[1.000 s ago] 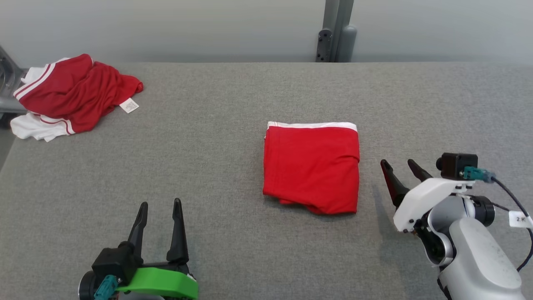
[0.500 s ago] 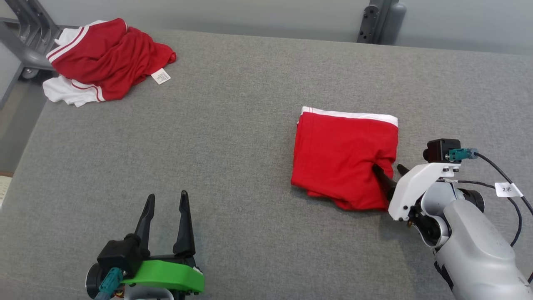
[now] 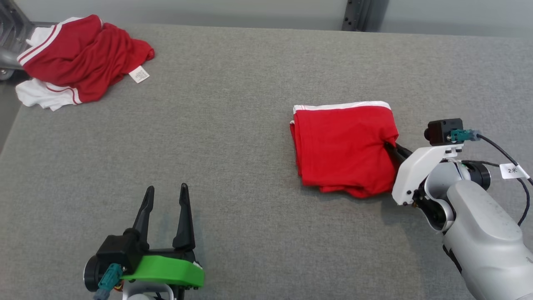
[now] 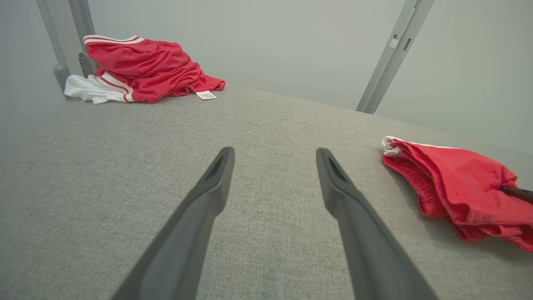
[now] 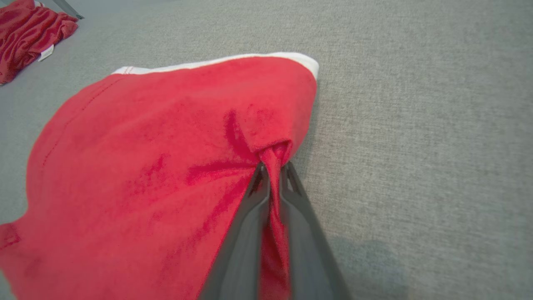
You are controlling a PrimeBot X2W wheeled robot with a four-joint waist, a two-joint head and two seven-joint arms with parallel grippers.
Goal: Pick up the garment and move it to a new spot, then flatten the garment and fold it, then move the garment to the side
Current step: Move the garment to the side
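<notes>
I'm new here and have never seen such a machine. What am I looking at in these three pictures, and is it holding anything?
This is a wheeled robot with two arms, each ending in a two-fingered pincer. One picture comes from a camera on its head, looking down at a grey table. The other two come from cameras on its wrists, looking along each pincer's fingers. On the table lie a folded red garment with a white band and, at the far left corner, a crumpled pile of red and white clothes. The right pincer is shut on the folded garment's right edge, pinching the cloth. The left pincer is open and holds nothing.
</notes>
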